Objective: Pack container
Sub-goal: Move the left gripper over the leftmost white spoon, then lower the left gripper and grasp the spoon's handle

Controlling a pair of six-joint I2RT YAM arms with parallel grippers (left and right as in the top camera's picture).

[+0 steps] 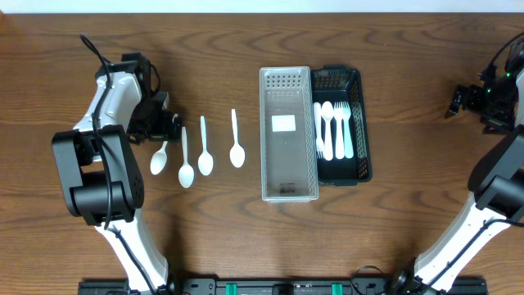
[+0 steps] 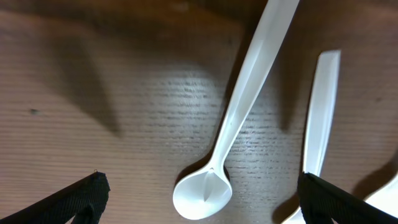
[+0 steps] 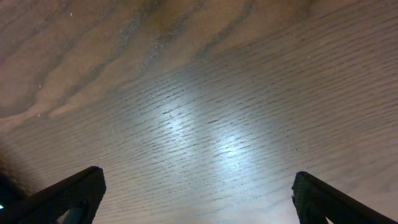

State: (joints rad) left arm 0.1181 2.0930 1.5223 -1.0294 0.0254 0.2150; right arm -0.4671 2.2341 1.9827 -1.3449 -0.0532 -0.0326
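Two black fingers [image 2: 78, 202] of the left gripper [image 2: 199, 193] stand wide apart and hold nothing. They straddle the bowl of the leftmost spoon [image 1: 159, 161] from above, and whether they touch the wood cannot be told. The table [image 1: 393, 238] is brown wood with a fine ribbed grain and a dull sheen under the wrist lights.

Four spoons [image 1: 205, 149] lie in a loose row to the left of the containers, apart from one another, with handles pointing away from the robot and bowls toward it. They are smooth, glossy white plastic, with thin flat handles and oval bowls.

Next comes the grey tray [image 1: 268, 139], a long translucent rectangle with slotted walls and perforations at its far end. A white rectangular label [image 1: 283, 124] shows on its floor. Touching its right side is the black basket [image 1: 365, 139], shorter, with open lattice walls. In it lies white plastic cutlery [image 1: 333, 131], spoons and forks laid side by side along its length.

Far to the right, well apart from both containers, the right gripper [image 3: 198, 183] hangs over bare wood with its fingers spread wide and nothing between them.
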